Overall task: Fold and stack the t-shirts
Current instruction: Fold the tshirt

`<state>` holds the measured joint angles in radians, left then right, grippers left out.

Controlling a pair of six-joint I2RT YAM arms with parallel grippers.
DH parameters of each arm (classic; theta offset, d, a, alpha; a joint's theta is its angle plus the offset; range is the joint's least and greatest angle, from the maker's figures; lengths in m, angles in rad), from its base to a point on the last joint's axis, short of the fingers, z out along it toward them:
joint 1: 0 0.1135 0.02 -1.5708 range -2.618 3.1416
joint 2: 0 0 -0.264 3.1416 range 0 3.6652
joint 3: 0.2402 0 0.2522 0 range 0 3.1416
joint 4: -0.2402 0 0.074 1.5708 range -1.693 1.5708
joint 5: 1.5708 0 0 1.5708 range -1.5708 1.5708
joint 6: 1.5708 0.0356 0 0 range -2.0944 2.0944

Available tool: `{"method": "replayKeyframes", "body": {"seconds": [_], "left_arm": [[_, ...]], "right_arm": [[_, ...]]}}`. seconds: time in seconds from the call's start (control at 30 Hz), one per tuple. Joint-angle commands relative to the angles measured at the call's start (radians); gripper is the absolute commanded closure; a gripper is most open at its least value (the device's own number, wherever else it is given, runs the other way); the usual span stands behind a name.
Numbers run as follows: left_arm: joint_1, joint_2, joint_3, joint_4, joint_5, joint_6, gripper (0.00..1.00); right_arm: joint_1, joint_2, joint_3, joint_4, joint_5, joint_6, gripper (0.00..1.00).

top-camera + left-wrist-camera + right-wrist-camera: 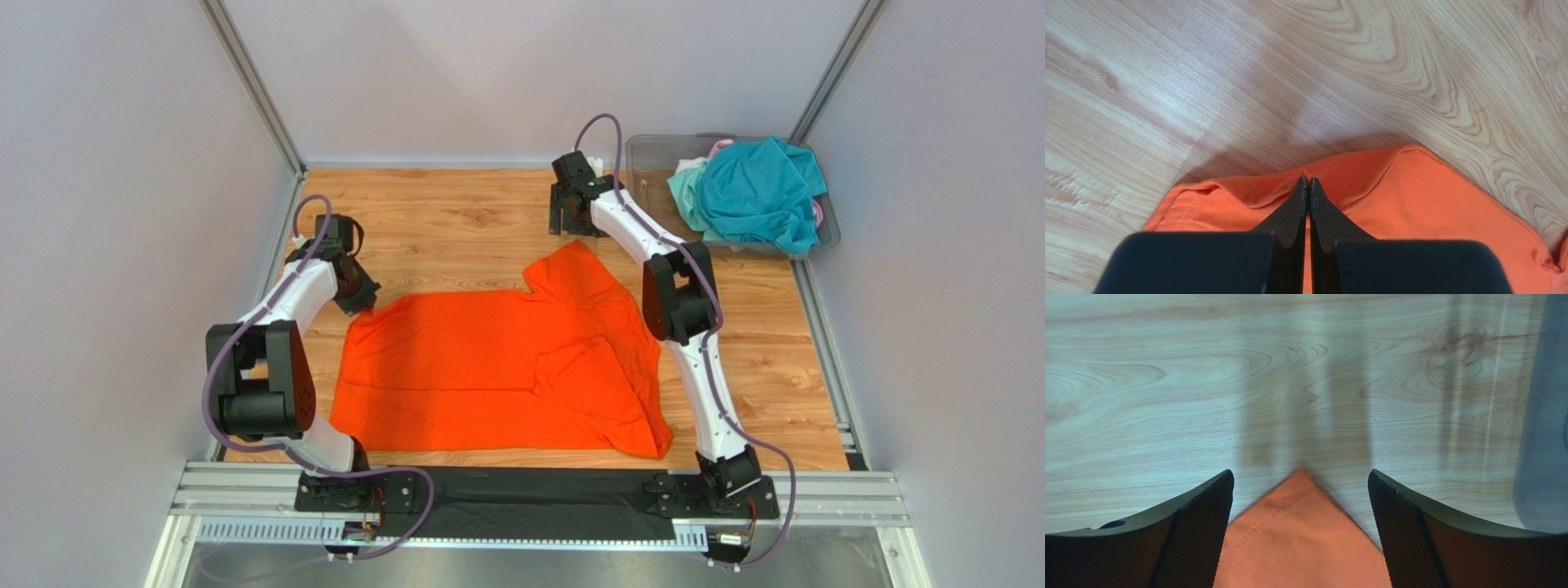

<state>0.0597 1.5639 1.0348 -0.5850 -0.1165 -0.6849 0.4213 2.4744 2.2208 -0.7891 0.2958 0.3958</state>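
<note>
**Left arm** (285, 321): it is folded at the elbow, with the wrist reaching over the far left corner of the orange shirt (491, 368). The left gripper (1308, 181) is closed tight and pinches a raised ridge of hem at that corner.

**Right arm** (687, 337): it is stretched far forward, with the wrist pointing down at the shirt's far sleeve tip. The right gripper (1300, 478) stands wide, one finger on each side of the tip (neither appears to touch the cloth).

**Count:**
- two arms
- one bin (650, 157)
- one orange shirt on the table (454, 214)
- in the bin, one teal shirt (761, 190) on top, one mint shirt (685, 190) beneath it, and a sliver of pink shirt (721, 146)

**Edges and room:** the orange shirt lies spread between the arms, with its near hem close to the table's near edge. You have bare wood beyond it up to the back wall. The bin fills the far right corner, near the right gripper.
</note>
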Motion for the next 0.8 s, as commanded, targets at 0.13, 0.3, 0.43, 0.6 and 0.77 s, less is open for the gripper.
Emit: {"method": "replayKeyframes", "body": {"seconds": [0.13,0.3,0.43,0.6,0.77], "left_arm": [[0.008,-0.008,0.001,0.022,0.023,0.019,1.0],[0.011,-0.008,0.002,0.019,0.023,0.024,1.0],[0.014,-0.008,0.002,0.02,0.028,0.022,1.0],[0.015,-0.004,0.004,0.019,0.037,0.024,1.0],[0.017,-0.011,0.001,0.019,0.034,0.025,1.0]], "right_arm": [[-0.001,0.054,0.039,-0.022,0.008,-0.051,0.29],[-0.001,0.058,0.031,-0.032,-0.015,-0.043,0.49],[0.0,0.02,-0.025,-0.039,-0.038,-0.029,0.54],[0.007,-0.018,-0.09,-0.038,-0.03,-0.018,0.62],[0.01,-0.034,-0.108,-0.03,-0.037,-0.012,0.85]]}}
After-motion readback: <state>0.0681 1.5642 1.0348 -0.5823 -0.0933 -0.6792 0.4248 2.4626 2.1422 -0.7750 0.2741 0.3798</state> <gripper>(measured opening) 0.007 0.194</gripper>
